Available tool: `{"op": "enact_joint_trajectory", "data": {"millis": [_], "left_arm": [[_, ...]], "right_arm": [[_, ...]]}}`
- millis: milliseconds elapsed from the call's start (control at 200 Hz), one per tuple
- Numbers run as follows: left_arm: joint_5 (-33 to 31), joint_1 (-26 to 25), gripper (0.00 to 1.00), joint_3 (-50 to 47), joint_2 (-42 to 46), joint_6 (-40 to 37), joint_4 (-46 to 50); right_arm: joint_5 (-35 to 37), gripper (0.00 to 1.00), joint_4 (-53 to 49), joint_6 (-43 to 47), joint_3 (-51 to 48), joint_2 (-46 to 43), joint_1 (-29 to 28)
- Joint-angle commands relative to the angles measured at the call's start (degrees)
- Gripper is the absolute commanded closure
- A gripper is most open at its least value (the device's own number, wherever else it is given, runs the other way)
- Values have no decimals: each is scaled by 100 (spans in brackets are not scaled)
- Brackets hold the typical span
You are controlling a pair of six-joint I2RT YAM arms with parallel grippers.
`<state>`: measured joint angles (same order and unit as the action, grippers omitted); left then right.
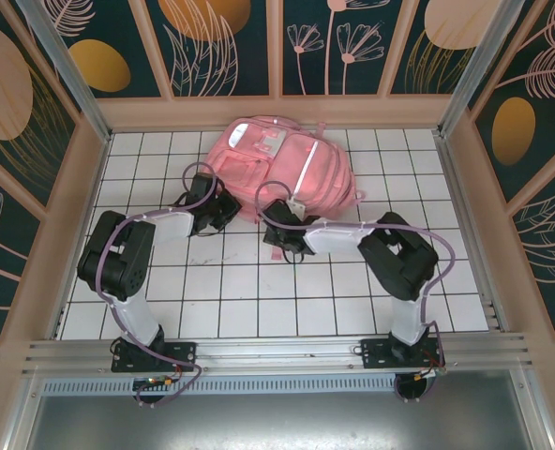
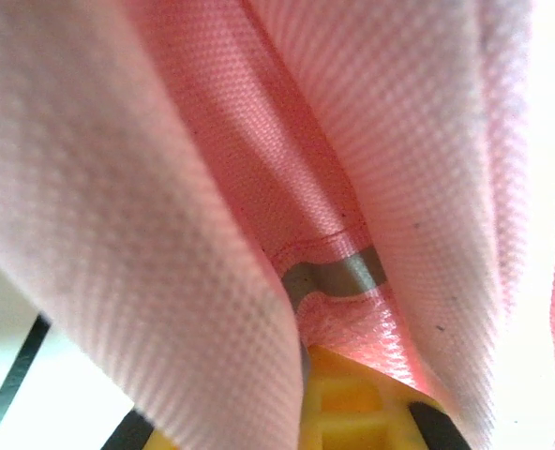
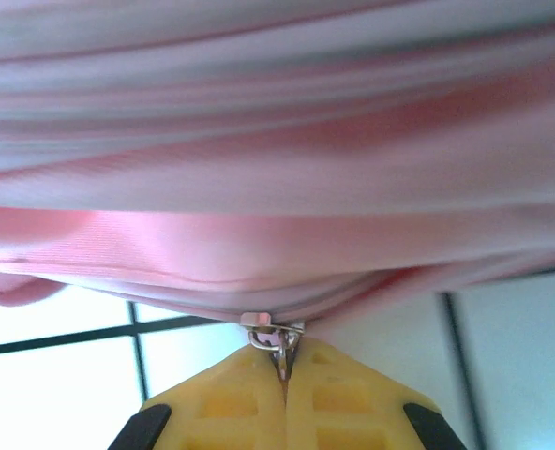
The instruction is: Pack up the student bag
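The student bag (image 1: 282, 169), a large pink backpack with a pale reflective stripe, lies at the back middle of the white tiled table. My left gripper (image 1: 229, 210) is at its left lower edge. In the left wrist view, the left gripper (image 2: 307, 398) is shut on a fold of the pink fabric (image 2: 212, 281), which hides most of one yellow finger. My right gripper (image 1: 276, 212) is at the bag's near edge. In the right wrist view, its yellow fingers (image 3: 334, 394) are pressed together on the metal zipper pull (image 3: 281, 345), just under the slider (image 3: 268, 322).
Wooden walls with patterned panels enclose the tiled floor (image 1: 259, 291) on three sides. A loose pink strap end (image 1: 276, 251) lies under the right arm's wrist. An aluminium rail (image 1: 277, 354) runs along the near edge by the arm bases.
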<state>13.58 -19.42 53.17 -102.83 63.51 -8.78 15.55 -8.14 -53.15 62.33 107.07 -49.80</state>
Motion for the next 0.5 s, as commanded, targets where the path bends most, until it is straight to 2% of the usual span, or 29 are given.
{"op": "enact_joint_trajectory", "data": {"millis": [0, 190, 315, 460, 495], "left_arm": [[-611, 391, 100, -44, 149, -319, 329], [-577, 752, 100, 68, 95, -667, 520], [-673, 808, 100, 368, 11, -980, 747], [-555, 870, 100, 765, -158, -1262, 1016], [-410, 871, 90, 799, -153, -1260, 1036]], "right_arm": [[495, 100, -982, -171, -507, -530, 73], [599, 100, -1172, -137, -1251, -1274, 284], [678, 100, -1234, -115, -1543, -1592, 330], [453, 100, -823, 236, -1618, -1790, 290], [351, 100, -649, 362, -1618, -1802, 256]]}}
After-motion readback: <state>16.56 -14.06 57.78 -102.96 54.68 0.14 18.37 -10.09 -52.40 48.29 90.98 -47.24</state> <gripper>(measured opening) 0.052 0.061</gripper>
